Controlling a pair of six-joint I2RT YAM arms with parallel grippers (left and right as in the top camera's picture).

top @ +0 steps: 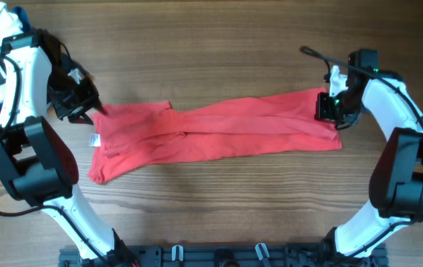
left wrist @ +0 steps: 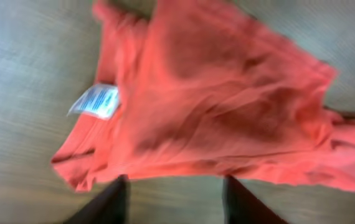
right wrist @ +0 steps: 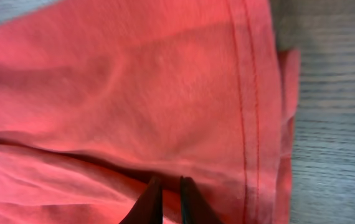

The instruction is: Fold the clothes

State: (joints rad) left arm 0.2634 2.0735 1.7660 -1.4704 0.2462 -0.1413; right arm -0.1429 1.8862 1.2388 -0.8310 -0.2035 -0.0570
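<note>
Wooden table (top: 211,44), long-folded red T-shirt (top: 219,130)

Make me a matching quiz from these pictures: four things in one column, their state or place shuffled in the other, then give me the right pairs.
Things:
1. red T-shirt
2. white label
3. left gripper
4. right gripper

States or places:
A. fingers closed, pinching red fabric
B. laid out in a long band across the wooden table
C. fingers apart, nothing between them
D. sticking out at the shirt's end by the left gripper

Pairs: 1-B, 2-D, 3-C, 4-A
</note>
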